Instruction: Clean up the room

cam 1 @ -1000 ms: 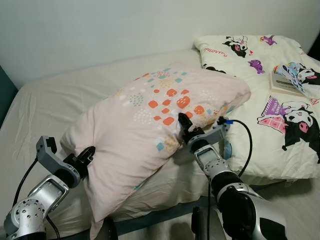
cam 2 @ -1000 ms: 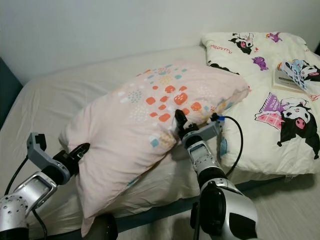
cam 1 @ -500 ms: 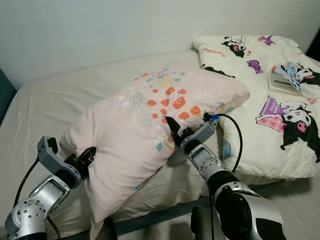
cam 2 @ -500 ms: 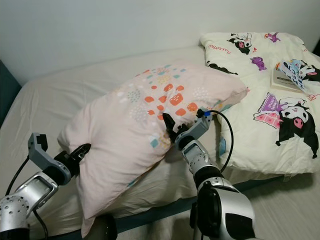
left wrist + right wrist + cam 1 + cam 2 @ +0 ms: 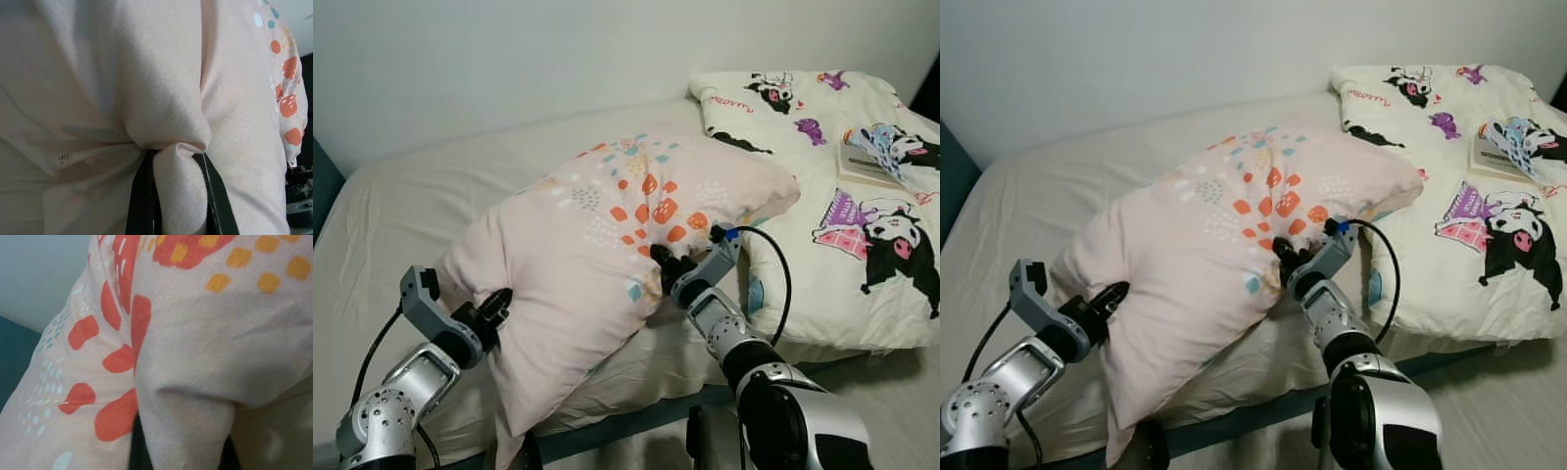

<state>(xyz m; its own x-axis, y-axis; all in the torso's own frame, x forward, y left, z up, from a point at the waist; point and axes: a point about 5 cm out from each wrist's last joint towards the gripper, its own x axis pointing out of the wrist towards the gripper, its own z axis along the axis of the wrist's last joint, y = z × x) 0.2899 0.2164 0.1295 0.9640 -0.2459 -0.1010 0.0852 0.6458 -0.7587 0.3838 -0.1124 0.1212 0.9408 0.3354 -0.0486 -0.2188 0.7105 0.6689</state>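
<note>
We pinch the pillow [image 5: 607, 255] with both grippers, left [image 5: 495, 308] at eight o'clock, right [image 5: 664, 266] at four, to lift it off the bed [image 5: 431, 196].

duvet [image 5: 862, 225] cut off at right edge, book [image 5: 871, 162] text unreadable

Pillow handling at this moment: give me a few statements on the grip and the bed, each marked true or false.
1. The left gripper is shut on a fold of the pink pillow. True.
2. The right gripper hangs idle away from the pillow. False: it grips the pillow's near edge.
3. An open book lies on the cartoon-print quilt. True.
4. The pillow lies flat on the floor. False: it is held up over the bed.
5. The pillow is plain white. False: pink with orange and teal spots.
</note>
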